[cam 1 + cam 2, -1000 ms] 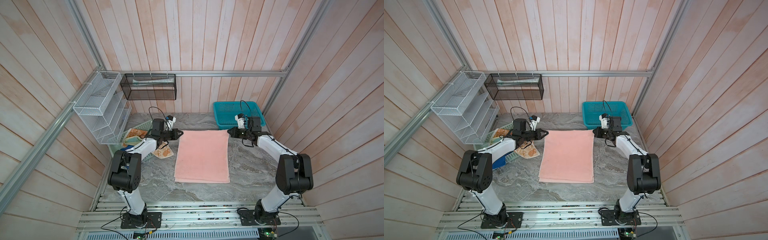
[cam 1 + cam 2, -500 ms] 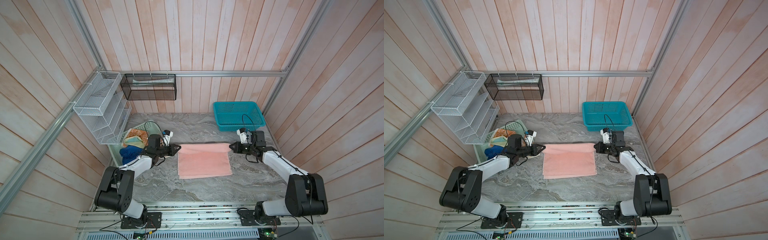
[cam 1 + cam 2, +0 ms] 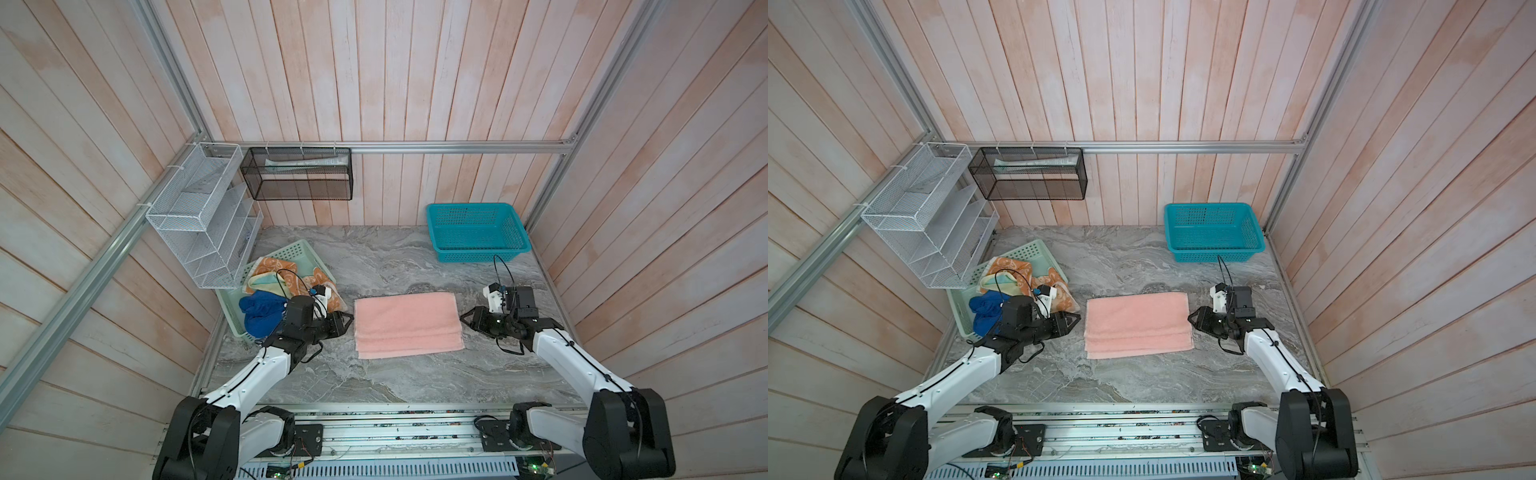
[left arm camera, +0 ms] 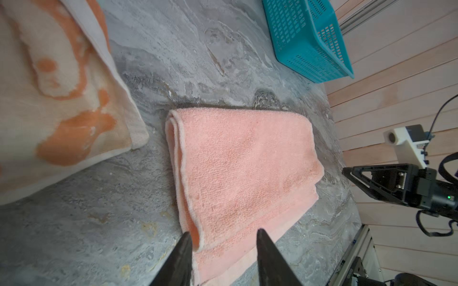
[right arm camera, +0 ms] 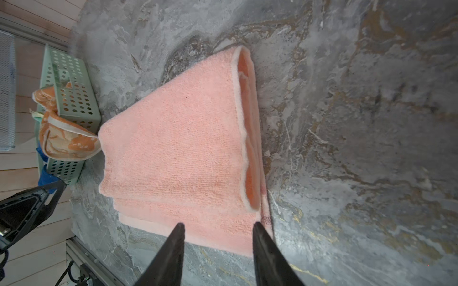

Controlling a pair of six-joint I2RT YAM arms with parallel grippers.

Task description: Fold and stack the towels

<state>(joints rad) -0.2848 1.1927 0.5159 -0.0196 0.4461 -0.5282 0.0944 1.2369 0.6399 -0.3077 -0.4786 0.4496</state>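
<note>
The left gripper (image 3: 349,324) hovers with its jaws parted and gripping nothing, just beside the left edge of the salmon-pink towel (image 3: 407,324). In the left wrist view its dark fingertips (image 4: 187,239) stand apart over the towel's near corner. The right gripper (image 3: 464,322) mirrors it at the towel's right edge, likewise parted and holding nothing, its fingertips (image 5: 257,229) apart above the cloth's hem in the right wrist view. The pink towel lies folded in layers at the middle of the grey marbled worktop (image 3: 374,257), the lower layers showing past the top one on the side toward the robot. Behind the left arm, the mint-green basket (image 3: 291,251) holds the unfolded towels. The orange-and-cream towel (image 3: 286,276) spills over its rim onto the worktop, the royal blue towel (image 3: 259,316) is bunched at its near end, and a pale yellow-and-teal towel (image 3: 262,283) lies between them. The teal basket (image 3: 482,254) sits at the far right corner, well apart from the pink towel.
</note>
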